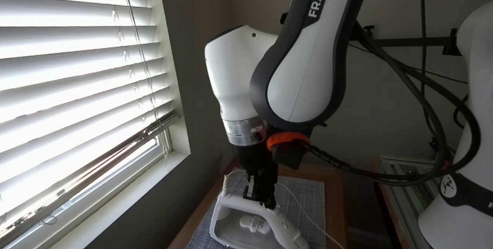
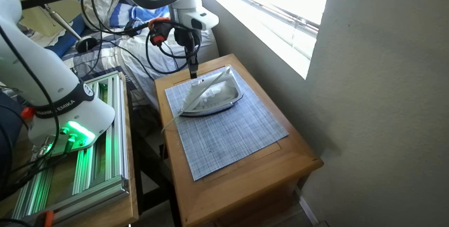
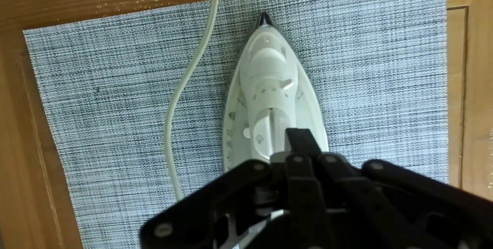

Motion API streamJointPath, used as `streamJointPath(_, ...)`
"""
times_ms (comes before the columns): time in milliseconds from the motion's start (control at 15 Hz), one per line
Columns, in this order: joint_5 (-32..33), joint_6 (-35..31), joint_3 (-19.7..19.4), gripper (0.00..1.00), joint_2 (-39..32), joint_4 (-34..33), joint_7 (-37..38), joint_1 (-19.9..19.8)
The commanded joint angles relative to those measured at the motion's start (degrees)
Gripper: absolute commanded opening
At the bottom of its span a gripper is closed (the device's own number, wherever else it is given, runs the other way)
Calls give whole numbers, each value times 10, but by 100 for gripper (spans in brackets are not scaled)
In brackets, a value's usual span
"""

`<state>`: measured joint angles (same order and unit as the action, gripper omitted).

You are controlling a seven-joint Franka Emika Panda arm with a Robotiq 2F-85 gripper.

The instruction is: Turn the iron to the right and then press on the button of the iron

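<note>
The white iron lies flat on its sole in the wrist view, nose toward the top edge. It also shows in both exterior views, with its loop handle and its body. Two half-oval buttons sit on top of the handle; the left one bears a mark. My gripper is shut with nothing between its fingertips. The tips are over the iron's handle, just right of the buttons in the wrist view. The gripper covers the rear of the iron in the wrist view. I cannot tell whether it touches.
The iron stands on a grey woven mat on a wooden table. The white cord runs beside the iron and over the table edge. A wall and window border the table. A bed is behind.
</note>
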<state>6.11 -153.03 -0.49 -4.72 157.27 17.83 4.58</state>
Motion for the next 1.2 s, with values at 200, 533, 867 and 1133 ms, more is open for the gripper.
streamJointPath(200,-38,27,6,0,-3,-1,-14,-7)
streamJointPath(533,-42,37,4,0,-8,-1,-11,-9)
streamJointPath(867,-37,32,0,0,-18,-1,-11,-15)
streamJointPath(1133,-41,30,0,0,-24,-1,-16,-16)
